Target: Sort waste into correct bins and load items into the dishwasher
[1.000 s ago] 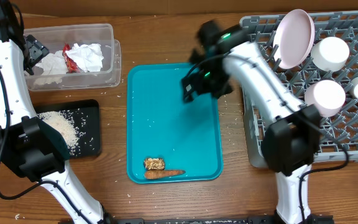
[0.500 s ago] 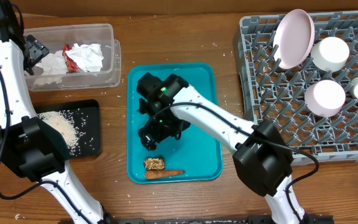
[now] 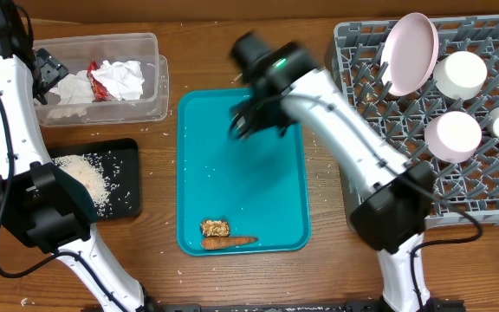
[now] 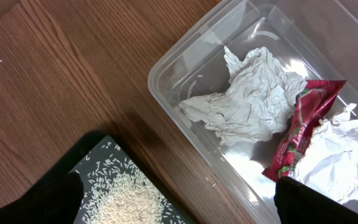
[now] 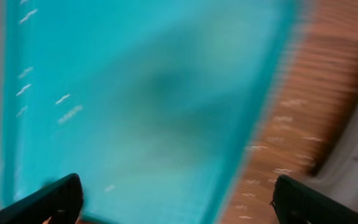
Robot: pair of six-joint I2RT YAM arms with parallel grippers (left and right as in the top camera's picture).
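Right pincer (image 3: pixel 241 126) back over upper tray (image 3: pixel 232 208)

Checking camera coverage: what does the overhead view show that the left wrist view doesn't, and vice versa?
Only overhead: the teal tray with food scraps, the dish rack holding a pink plate. Only left wrist: no extra objects, just a closer look. Both: the clear bin with crumpled paper and a red wrapper, beside the black tray of rice.
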